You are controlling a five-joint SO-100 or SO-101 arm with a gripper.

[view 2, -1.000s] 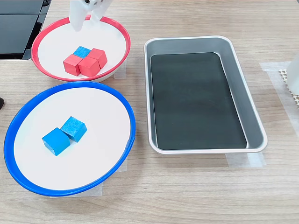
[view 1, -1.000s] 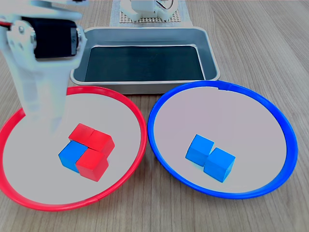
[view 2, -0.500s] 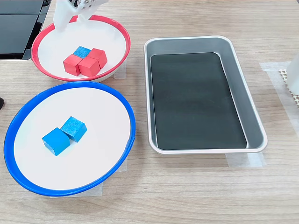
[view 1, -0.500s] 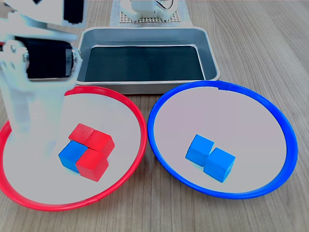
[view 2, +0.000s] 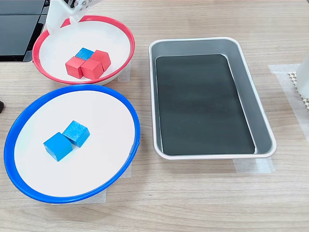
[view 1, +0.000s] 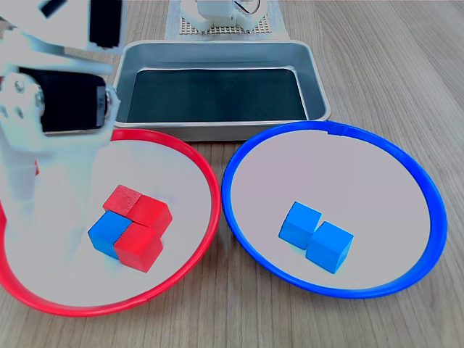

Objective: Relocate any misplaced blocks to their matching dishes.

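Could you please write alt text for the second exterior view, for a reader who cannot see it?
A red-rimmed dish at upper left holds three red cubes packed against one blue cube. The blue-rimmed dish below it holds two touching blue cubes. An empty grey metal tray sits to the right on the wooden table, and the white end effector hangs at the red dish's upper-left rim.

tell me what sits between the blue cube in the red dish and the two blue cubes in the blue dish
In the first exterior view, red cubes adjoin the blue cube; beyond them come bare dish floor, the red rim, a strip of table and the blue rim.
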